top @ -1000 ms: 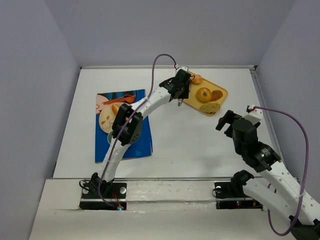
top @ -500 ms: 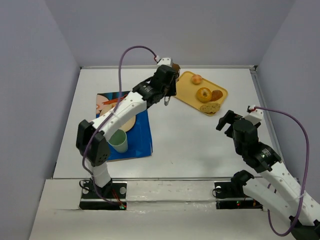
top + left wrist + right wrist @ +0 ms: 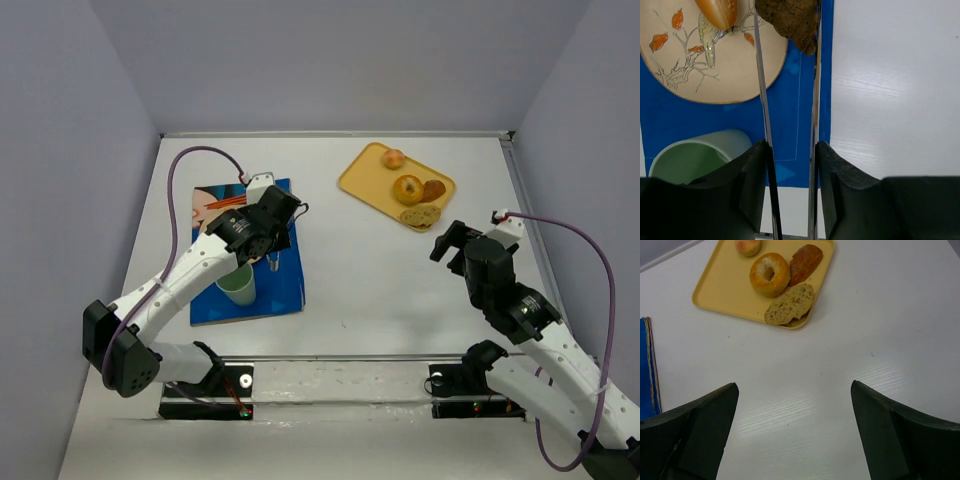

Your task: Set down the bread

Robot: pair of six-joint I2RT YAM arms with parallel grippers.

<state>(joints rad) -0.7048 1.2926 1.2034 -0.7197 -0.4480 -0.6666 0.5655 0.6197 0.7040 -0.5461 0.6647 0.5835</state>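
A dark brown piece of bread (image 3: 790,20) hangs pinched between the tips of thin metal tongs (image 3: 814,100). My left gripper (image 3: 790,145) is shut on those tongs. The bread hovers at the right rim of a beige bird-patterned plate (image 3: 690,65), over the blue placemat (image 3: 795,75). In the top view the left gripper (image 3: 270,250) is above the mat's right part (image 3: 285,290), and the bread itself does not show there. My right gripper (image 3: 795,405) is open over bare table, nothing between its fingers.
A pale green cup (image 3: 237,286) stands on the mat just near of the left gripper. An orange-brown pastry (image 3: 717,11) lies on the plate. The yellow tray (image 3: 365,185) at the back holds a bagel (image 3: 407,188), a small roll (image 3: 394,158) and a seeded slice (image 3: 420,215).
The left arm has swung from the yellow tray leftward and toward me to above the blue mat, carrying the bread in the tongs. The right arm has stayed put.
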